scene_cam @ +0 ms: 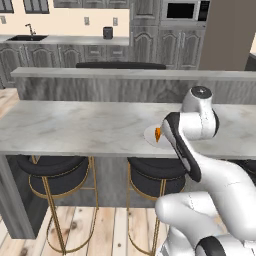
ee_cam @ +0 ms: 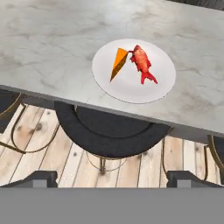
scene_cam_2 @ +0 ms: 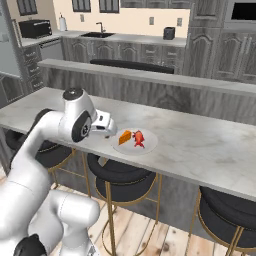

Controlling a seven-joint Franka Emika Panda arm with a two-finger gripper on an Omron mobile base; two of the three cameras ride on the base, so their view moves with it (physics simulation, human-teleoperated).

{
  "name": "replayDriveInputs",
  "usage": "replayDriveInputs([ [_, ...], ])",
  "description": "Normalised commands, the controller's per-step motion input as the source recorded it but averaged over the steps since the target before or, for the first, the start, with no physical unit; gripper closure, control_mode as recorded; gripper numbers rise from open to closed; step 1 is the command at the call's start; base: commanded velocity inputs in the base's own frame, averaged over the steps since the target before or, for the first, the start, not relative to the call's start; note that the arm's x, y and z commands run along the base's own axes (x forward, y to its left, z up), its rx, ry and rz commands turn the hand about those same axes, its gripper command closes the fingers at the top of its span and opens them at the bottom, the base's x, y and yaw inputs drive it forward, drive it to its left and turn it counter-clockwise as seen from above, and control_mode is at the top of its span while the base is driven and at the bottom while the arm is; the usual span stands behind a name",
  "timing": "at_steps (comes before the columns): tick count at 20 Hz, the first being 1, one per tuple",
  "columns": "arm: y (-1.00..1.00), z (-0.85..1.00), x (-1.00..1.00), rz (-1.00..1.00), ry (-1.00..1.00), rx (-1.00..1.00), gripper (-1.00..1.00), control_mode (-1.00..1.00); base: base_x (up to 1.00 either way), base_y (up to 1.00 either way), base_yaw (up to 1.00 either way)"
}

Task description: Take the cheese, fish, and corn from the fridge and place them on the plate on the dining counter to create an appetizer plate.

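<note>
hand view: fish point(ee_cam: 142, 62) touching cheese point(ee_cam: 118, 64) on plate point(ee_cam: 162, 83) | left base view: arm hides fish | gripper point(ee_cam: 112, 177) jaws wide, empty

Nothing readable anywhere here, honestly. No labels, brand names, numbers or signs on anything in the three views. The microwave point(scene_cam: 182, 11) up at about 1 o'clock in the left base view has a plain dark door and a control strip too blurry to make out any characters. The black toaster oven point(scene_cam_2: 34, 28) at roughly 10 o'clock in the right base view is just as blank. The plate point(ee_cam: 164, 83) and the dining counter point(ee_cam: 52, 48) carry only marble veining, no print.
</note>
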Motion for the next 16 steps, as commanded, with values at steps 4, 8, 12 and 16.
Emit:
replayDriveInputs([
  [4, 0.07, 0.39, -0.78, -0.13, -0.24, 0.06, -1.0, -1.0, 0.0, 0.0, 0.0],
  [8, 0.0, 0.09, -0.64, -0.13, -0.15, 0.11, -1.0, -1.0, 0.0, 0.0, 0.0],
  [12, 0.0, 0.19, -0.4, -0.05, -0.09, 0.05, -1.0, -1.0, 0.0, 0.0, 0.0],
  [16, 0.05, 0.36, -0.46, 0.02, -0.16, 0.0, -1.0, -1.0, 0.0, 0.0, 0.0],
])
